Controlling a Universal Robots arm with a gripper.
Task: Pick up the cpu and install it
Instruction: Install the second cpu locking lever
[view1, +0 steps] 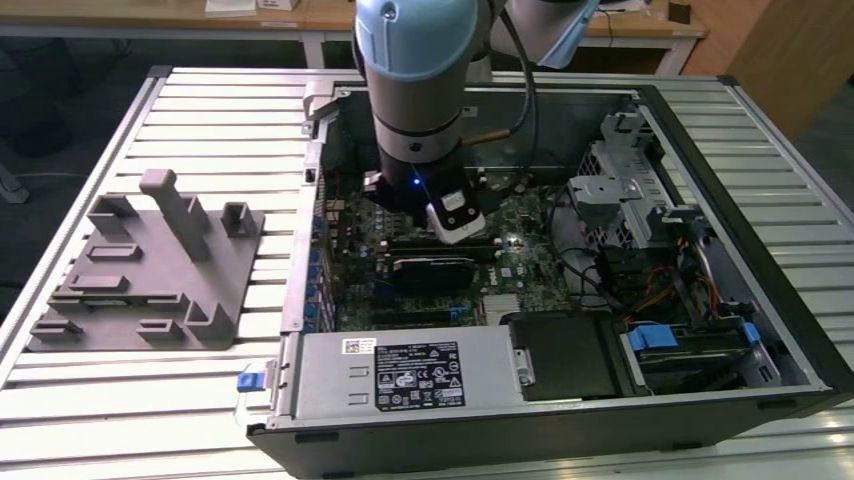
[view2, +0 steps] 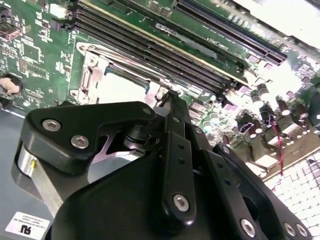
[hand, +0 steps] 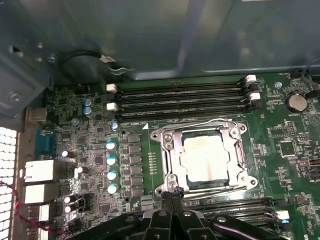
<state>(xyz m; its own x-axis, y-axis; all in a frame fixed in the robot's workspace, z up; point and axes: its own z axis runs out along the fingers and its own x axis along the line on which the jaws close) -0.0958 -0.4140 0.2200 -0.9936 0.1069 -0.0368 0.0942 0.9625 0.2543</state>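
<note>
In the exterior view the grey arm reaches into the open black computer case (view1: 747, 330) on the slatted metal surface (view1: 160, 400). In both wrist views the black pincer (hand: 172, 192), fingertips pressed together and empty, hovers just beside the silvery-white square cpu (hand: 206, 158) (view2: 120, 87) seated in its metal socket frame (hand: 235, 150).

Matt silvery metal cpu (hand: 206, 159) (black plastic gripper (hand: 171, 193))

Wooden desks (view1: 280, 15) behind slatted table (view1: 200, 120)
</note>
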